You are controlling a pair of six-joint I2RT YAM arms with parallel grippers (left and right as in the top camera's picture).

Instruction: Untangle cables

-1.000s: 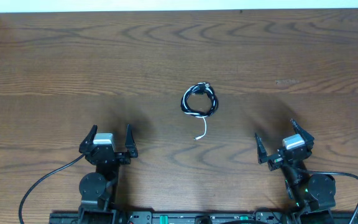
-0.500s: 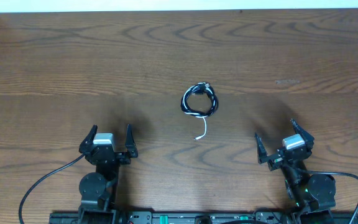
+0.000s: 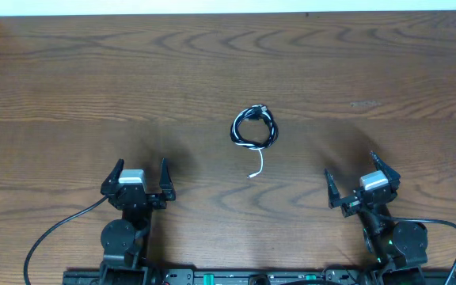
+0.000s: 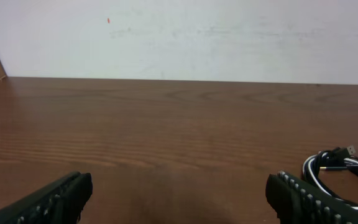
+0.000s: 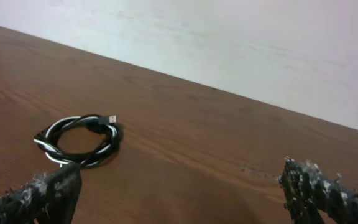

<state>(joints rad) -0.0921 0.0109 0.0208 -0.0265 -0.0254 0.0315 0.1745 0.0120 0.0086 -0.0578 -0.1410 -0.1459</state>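
Observation:
The black and white cables (image 3: 254, 129) lie coiled together in one small ring at the table's middle. A white end (image 3: 256, 166) trails toward the front. The coil also shows at the right edge of the left wrist view (image 4: 337, 171) and at the left of the right wrist view (image 5: 79, 140). My left gripper (image 3: 141, 176) is open and empty at the front left, well short of the coil. My right gripper (image 3: 353, 176) is open and empty at the front right, also apart from it.
The wooden table (image 3: 133, 79) runs back to a pale wall (image 4: 179, 37). Thick black arm cables (image 3: 50, 237) loop at the front edge by each arm base.

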